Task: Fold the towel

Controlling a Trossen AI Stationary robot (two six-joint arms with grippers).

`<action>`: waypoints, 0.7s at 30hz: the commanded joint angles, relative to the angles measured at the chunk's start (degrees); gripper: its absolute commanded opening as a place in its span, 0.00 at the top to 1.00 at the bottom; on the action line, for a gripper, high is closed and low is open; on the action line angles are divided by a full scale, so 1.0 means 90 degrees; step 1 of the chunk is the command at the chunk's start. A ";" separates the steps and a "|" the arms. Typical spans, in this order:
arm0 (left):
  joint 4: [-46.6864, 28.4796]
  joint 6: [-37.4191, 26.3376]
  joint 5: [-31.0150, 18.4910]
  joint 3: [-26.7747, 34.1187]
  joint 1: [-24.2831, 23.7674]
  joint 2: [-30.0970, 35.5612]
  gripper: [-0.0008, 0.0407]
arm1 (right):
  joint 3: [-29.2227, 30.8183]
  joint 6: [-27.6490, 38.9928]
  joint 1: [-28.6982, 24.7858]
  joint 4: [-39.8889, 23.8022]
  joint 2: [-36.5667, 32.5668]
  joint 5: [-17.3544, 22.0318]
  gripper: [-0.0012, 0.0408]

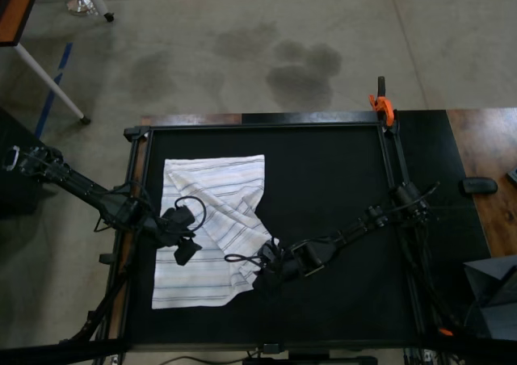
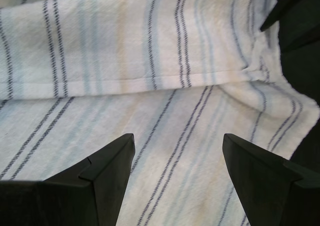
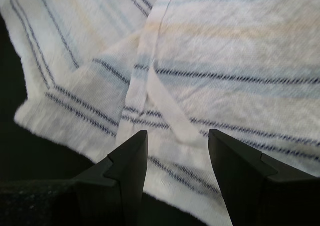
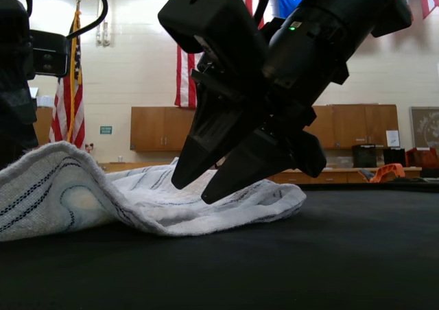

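One striped towel (image 1: 212,232) lay part-folded at the black mat's (image 1: 331,220) nine o'clock. Two grippers, left (image 2: 177,178) and right (image 3: 177,173), hovered spread and empty; only the exterior view showed its raised fold.

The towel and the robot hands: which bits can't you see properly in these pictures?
- Towel: in the top view the left arm lies across its middle and the right over its lower right edge, hiding the fabric under them.
- Towel's far side: in the exterior view the right gripper blocks it, and the picture's left edge cuts the near fold.
- Left gripper: the left wrist view shows only the open fingers; the bottom edge cuts off the rest.
- Whether the right gripper touches the towel: the exterior view doesn't settle it.
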 commanded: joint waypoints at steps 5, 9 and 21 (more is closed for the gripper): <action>0.2397 0.1163 0.0236 -0.0085 0.0000 0.0257 0.39 | 0.0000 0.0019 -0.0029 -0.0012 -0.0330 0.0024 0.59; 0.3004 0.1751 0.0253 -0.0036 0.0000 0.0765 0.39 | 0.0000 -0.0243 -0.0022 -0.0066 -0.0758 0.0486 0.59; 0.2960 0.3390 -0.0051 0.0357 0.0007 0.2404 0.39 | 0.0000 -0.1010 -0.0027 -0.0109 -0.2212 0.2047 0.59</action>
